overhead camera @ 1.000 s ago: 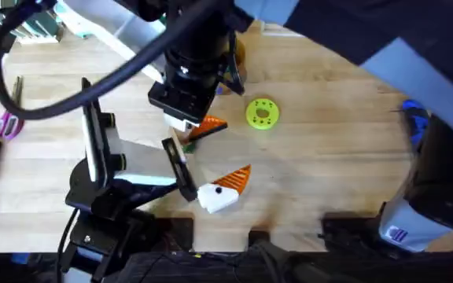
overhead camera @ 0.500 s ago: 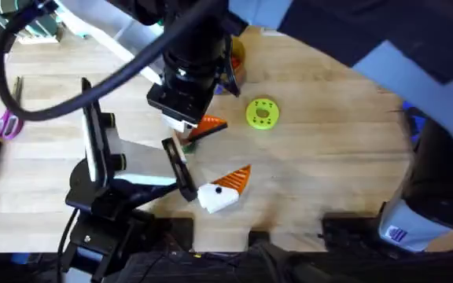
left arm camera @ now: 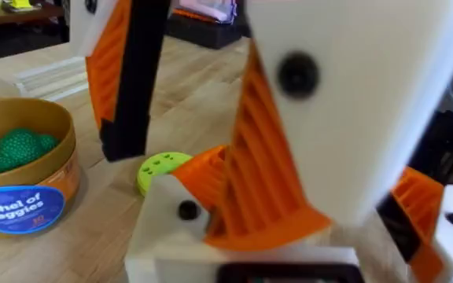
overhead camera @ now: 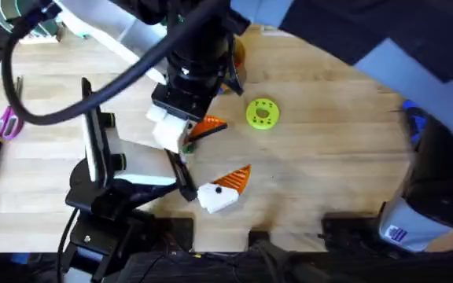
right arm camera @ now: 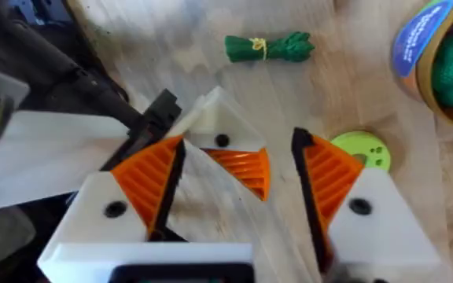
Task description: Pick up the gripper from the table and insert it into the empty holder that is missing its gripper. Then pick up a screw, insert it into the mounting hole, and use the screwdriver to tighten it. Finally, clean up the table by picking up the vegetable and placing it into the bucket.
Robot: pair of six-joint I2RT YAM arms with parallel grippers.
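My right gripper (right arm camera: pixel 237 145) hangs with fingers spread and empty above the orange gripper (right arm camera: pixel 244 170), which lies just below centre of the overhead frame against the white holder (overhead camera: pixel 217 198); it looks light, stiff and slick, so I'd pinch its flat sides.

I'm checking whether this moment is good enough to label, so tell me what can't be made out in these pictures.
- The bucket: in the overhead view, mostly hidden behind the right arm reaching across; in the right wrist view, cut off by the edge.
- The vegetable: in the overhead view, just a green sliver under that arm.
- The far and right parts of the table: in the overhead view, covered by the same arm, dark and blurred.
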